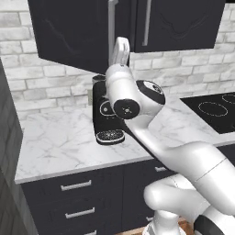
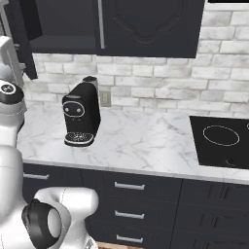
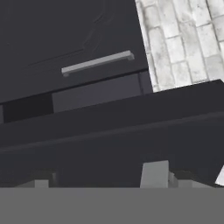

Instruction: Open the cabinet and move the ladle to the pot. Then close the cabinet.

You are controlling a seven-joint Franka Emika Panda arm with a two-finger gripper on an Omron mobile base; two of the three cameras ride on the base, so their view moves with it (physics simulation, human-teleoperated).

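The black two-door wall cabinet (image 1: 92,32) above the marble bench (image 2: 141,141) is standing with its left door swung partly out; the robot's fingers (image 1: 120,50) are hanging spread and empty beside its handle. Ladle and pot steps are still waiting.

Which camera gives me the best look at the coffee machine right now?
The right base view: the coffee machine stands whole and unblocked on the counter. In the left base view the arm covers its right side.

The black two-door wall cabinet (image 1: 133,27) with raised-panel fronts and long vertical silver bar handles (image 1: 147,22) hangs on the white brick wall; its left door (image 1: 73,32) stands swung partly outward, right door shut.
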